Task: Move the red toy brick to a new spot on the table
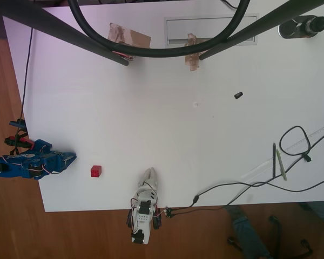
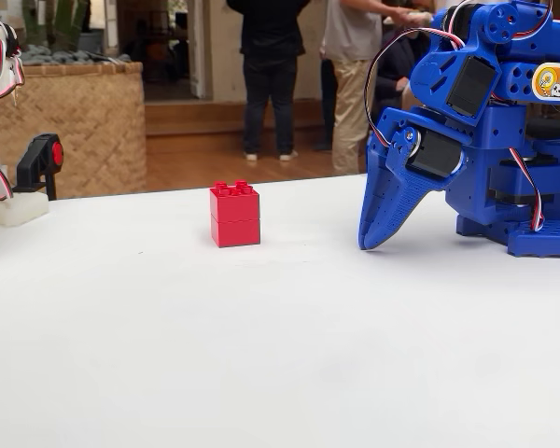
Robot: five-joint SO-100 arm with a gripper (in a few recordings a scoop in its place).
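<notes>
Resting red toy brick [image 1: 96, 171] beside hand [image 1: 71, 158]

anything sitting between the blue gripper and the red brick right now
Nothing visible does. In the overhead view only bare white table lies between the blue gripper and the red toy brick. The fixed view shows the same open gap, with the gripper's tips resting low near the tabletop.

Brown wooden floor [image 1: 11, 81] along the left and bottom of the overhead view, wicker cabinet [image 2: 84, 121] upper left of the fixed view, people [image 2: 271, 75] standing on the wood floor behind, soft daylight
</notes>
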